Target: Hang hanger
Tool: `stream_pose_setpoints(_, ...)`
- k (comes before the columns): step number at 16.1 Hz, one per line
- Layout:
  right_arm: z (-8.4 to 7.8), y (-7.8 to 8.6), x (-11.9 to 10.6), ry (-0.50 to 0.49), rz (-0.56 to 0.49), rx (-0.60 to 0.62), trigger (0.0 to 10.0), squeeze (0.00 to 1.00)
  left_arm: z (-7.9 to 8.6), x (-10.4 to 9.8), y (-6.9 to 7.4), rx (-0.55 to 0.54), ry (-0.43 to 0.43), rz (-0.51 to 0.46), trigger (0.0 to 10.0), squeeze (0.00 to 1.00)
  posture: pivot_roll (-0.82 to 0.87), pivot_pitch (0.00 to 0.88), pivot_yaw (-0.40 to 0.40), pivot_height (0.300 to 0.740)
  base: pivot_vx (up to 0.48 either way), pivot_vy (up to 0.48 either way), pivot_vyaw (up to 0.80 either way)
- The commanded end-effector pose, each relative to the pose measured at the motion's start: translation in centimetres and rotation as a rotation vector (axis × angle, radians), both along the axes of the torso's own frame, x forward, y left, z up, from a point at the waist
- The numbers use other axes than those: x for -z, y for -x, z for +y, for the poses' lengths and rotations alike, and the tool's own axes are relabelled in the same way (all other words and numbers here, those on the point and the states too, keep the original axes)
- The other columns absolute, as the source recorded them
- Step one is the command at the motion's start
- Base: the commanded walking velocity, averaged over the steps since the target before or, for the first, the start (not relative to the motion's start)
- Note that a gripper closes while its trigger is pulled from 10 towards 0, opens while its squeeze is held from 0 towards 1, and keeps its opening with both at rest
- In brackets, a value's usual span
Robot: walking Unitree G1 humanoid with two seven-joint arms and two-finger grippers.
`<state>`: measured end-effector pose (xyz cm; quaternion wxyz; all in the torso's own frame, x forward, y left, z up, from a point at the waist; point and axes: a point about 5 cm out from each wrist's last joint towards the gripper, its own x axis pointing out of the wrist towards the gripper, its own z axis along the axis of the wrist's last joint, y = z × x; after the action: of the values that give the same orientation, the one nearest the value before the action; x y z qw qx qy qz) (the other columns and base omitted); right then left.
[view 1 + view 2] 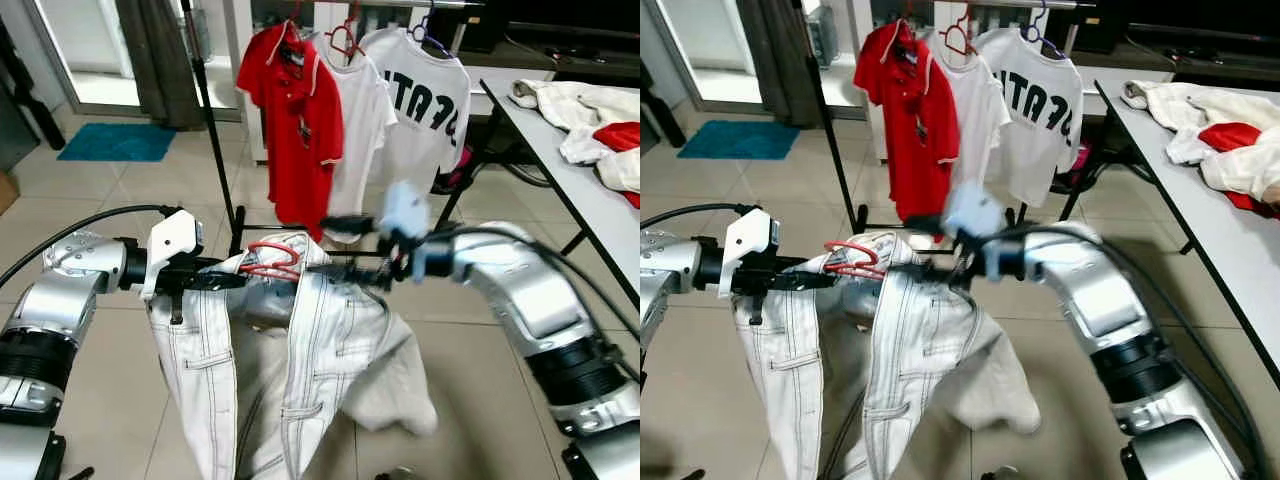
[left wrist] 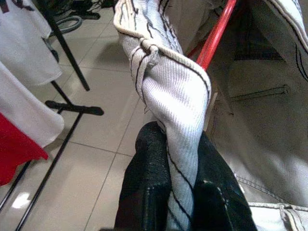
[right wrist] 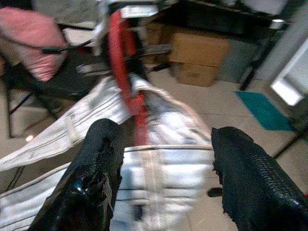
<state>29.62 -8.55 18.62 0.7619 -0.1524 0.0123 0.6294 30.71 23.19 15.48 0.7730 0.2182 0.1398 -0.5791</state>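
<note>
Tiled room, black garment rack (image 1: 205, 110) ahead of both grippers, already carrying a red polo shirt (image 1: 296, 120) and white tees.

Left gripper (image 2: 180, 192) is clamped on a twisted fold of the white denim trousers with dark stitching (image 1: 300, 370). Right gripper (image 3: 163, 163) is open, fingers either side of the red plastic hanger (image 1: 272, 258), which sits in the trousers' waist opening between the two grippers.

Suggest: close right on the hanger neck, then lift the hook clear toward the rail. The trousers hang lopsided and bunched, so expect sag.
</note>
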Motion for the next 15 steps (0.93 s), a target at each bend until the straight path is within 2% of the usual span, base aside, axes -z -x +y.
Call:
stream_pose_setpoints(1, 0.6, 0.2, 0.1, 0.021, -0.021, -0.036, 10.0, 1.00, -0.4, -1.8, -0.5, 0.033, 0.042, -0.069, 0.0, 0.00, 0.04, 0.000, -0.011, 0.705, 0.000, 0.000, 0.00)
stream_pose_setpoints(2, 1.2, 0.4, 0.4, 0.032, -0.022, -0.065, 10.0, 0.96, -0.6, -2.0, -0.5, 0.044, 0.054, -0.068, 0.0, 0.00, 0.04, 0.000, -0.013, 0.705, 0.000, 0.000, 0.00)
stream_pose_setpoints(3, 1.7, 0.8, 0.6, 0.036, -0.016, -0.095, 10.0, 0.00, -0.7, -2.1, -0.6, 0.048, 0.061, -0.066, 0.0, 0.00, 0.04, 0.000, -0.014, 0.705, 0.000, 0.000, 0.00)
stream_pose_setpoints(5, 2.3, 0.8, 1.1, 0.051, -0.003, -0.096, 10.0, 0.00, -0.7, -2.2, -0.6, 0.052, 0.076, -0.062, 0.0, 0.00, 0.04, 0.000, -0.013, 0.705, 0.000, 0.000, 0.00)
stream_pose_setpoints(7, 2.7, 0.2, 2.2, 0.086, 0.019, 0.000, 10.0, 0.00, -1.0, -2.6, -0.7, 0.056, 0.124, -0.059, 0.0, 0.00, 0.04, 0.000, -0.013, 0.705, 0.000, 0.000, 0.00)
stream_pose_setpoints(8, 2.8, 0.0, 2.6, 0.082, 0.037, 0.039, 3.8, 0.00, -1.2, -2.8, -0.7, 0.057, 0.136, -0.061, 0.0, 0.00, 0.04, 0.000, -0.014, 0.705, 0.000, 0.000, 0.00)
stream_pose_setpoints(9, 2.9, -0.1, 2.7, 0.077, 0.045, 0.053, 0.2, 0.00, -1.2, -2.9, -0.8, 0.057, 0.142, -0.061, 0.0, 0.00, 0.04, 0.000, -0.014, 0.705, 0.000, 0.000, 0.00)
stream_pose_setpoints(11, 3.0, -0.2, 3.0, 0.063, 0.077, 0.100, 0.0, 0.00, -1.2, -3.2, -0.8, 0.054, 0.163, -0.060, 0.0, 0.00, 0.04, 0.000, -0.013, 0.705, 0.000, 0.000, 0.00)
stream_pose_setpoints(15, 3.3, 0.1, 3.5, 0.060, 0.095, 0.120, 0.0, 0.00, -1.2, -3.5, -0.9, 0.045, 0.187, -0.065, 0.0, 0.00, 0.04, 0.000, -0.009, 0.705, 0.000, 0.000, 0.00)
